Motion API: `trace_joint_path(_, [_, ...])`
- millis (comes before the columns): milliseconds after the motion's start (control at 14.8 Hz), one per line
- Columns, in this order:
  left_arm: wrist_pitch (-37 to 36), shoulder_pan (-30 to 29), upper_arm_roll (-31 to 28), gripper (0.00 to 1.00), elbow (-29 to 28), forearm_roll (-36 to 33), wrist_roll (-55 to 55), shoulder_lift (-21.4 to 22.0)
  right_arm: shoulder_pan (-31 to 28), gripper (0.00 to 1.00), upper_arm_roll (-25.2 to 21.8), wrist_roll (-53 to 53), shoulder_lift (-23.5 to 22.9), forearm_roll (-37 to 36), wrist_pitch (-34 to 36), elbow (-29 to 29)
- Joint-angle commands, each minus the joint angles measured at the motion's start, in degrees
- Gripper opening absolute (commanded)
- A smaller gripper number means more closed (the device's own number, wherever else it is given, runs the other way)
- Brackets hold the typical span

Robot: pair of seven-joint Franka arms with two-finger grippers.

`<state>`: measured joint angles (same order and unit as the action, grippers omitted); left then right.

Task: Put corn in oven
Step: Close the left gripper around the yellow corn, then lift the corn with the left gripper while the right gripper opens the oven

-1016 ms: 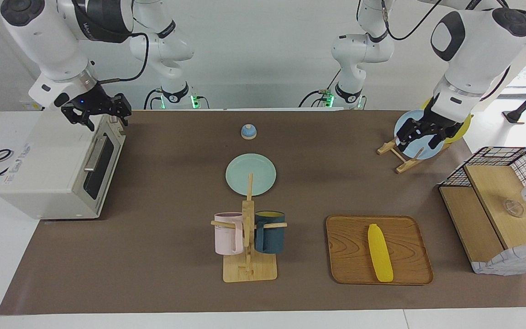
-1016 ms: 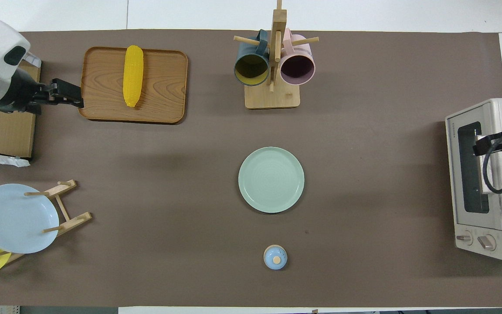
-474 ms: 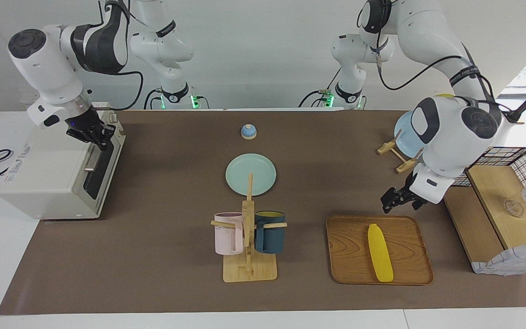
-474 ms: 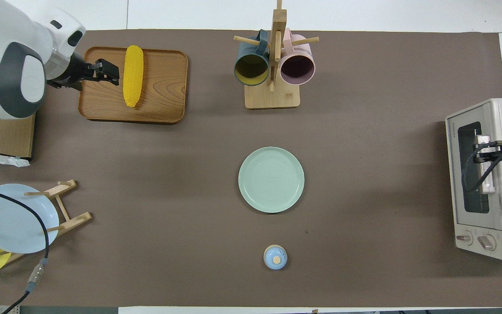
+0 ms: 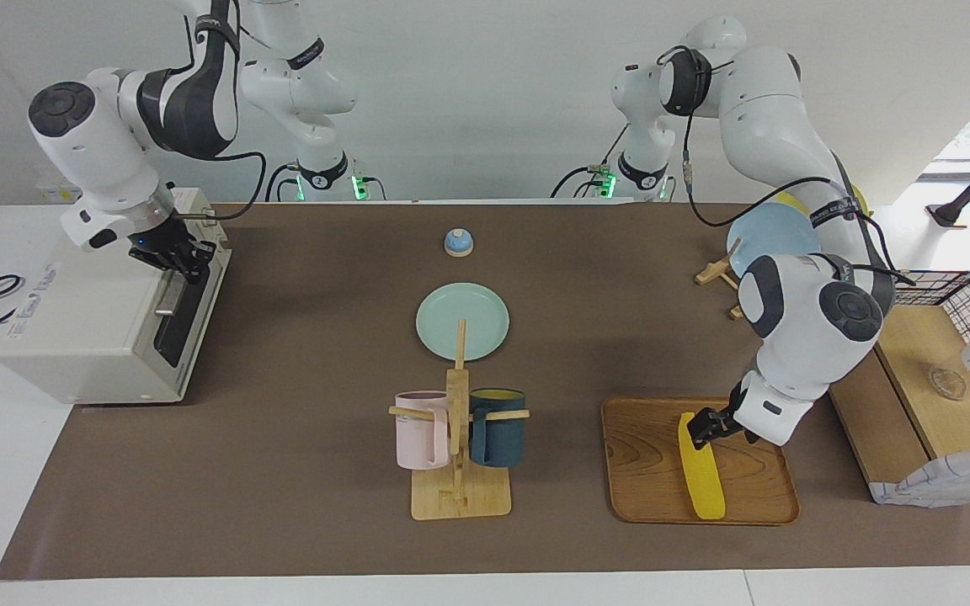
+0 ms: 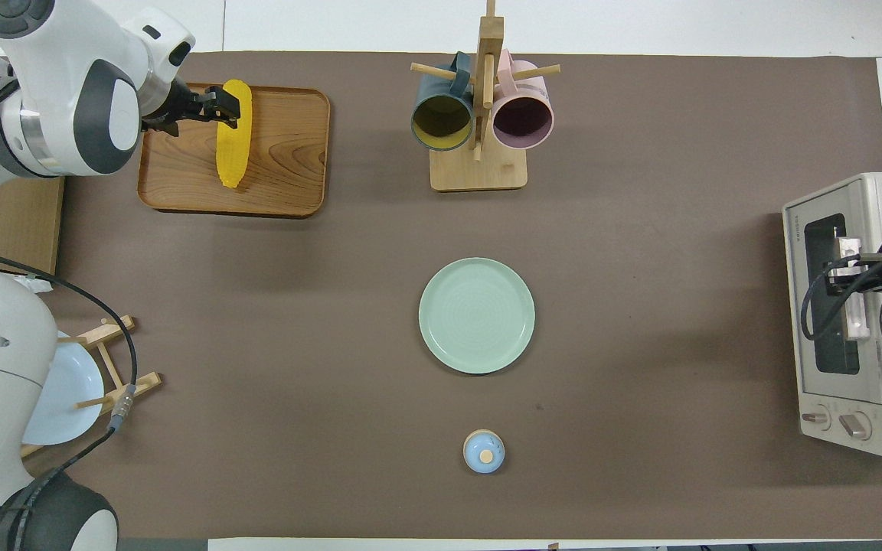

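Note:
The yellow corn [image 5: 703, 478] lies on a wooden tray [image 5: 645, 471] toward the left arm's end of the table; it also shows in the overhead view [image 6: 232, 145]. My left gripper [image 5: 698, 427] is low over the corn, open, with a finger on each side of the cob [image 6: 220, 105]. The cream-white oven [image 5: 89, 320] stands at the right arm's end with its door closed. My right gripper [image 5: 172, 255] is at the top of the door by the silver handle [image 5: 170, 292], also seen from overhead [image 6: 843, 264].
A wooden mug rack [image 5: 458, 497] with a pink and a dark blue mug stands beside the tray. A green plate [image 5: 462, 320] and a small blue knob [image 5: 458, 242] lie mid-table. A plate rack with a blue plate [image 5: 775, 236] and a wire-and-wood basket shelf [image 5: 923, 396] stand by the left arm.
My left gripper has swung down onto the tray, over the corn. My right gripper has dropped from above the oven's top edge to the door handle.

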<state>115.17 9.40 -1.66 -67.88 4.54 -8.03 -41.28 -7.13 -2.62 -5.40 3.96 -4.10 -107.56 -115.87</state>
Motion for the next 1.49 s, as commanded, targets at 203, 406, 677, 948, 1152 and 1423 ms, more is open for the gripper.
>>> trace_joint_path(203, [4.4,0.6,-0.5,1.0,-1.4,0.4,2.7,-1.3,-0.9,0.0,0.3,0.2,0.1,-1.4,0.1,0.1])
trace_joint_path(406, [7.6,1.8,-0.5,1.0,-4.7,0.5,3.6,-0.6,-1.6,0.0,0.3,-2.7,0.1,-2.8,-0.3,0.0])
trace_joint_path(677, [8.8,1.6,-0.5,1.0,-4.9,0.4,3.6,-1.7,-4.9,0.0,0.4,-4.2,0.1,-2.9,-0.5,0.1])
trace_joint_path(948, [9.3,2.1,-0.6,1.0,-4.4,0.4,5.1,-3.0,-4.8,0.0,0.4,-4.1,0.1,-2.8,-0.8,-0.1])
trace_joint_path(1152, [11.0,2.1,-0.6,1.0,-4.5,0.4,5.1,-3.1,-4.3,0.0,0.5,-3.9,0.0,-2.1,-2.6,-1.3])
trace_joint_path(1423, [11.8,2.1,-0.6,0.92,-4.8,0.2,5.2,-3.0,-1.8,0.0,0.7,-3.2,-1.0,-1.9,-6.1,-3.8])
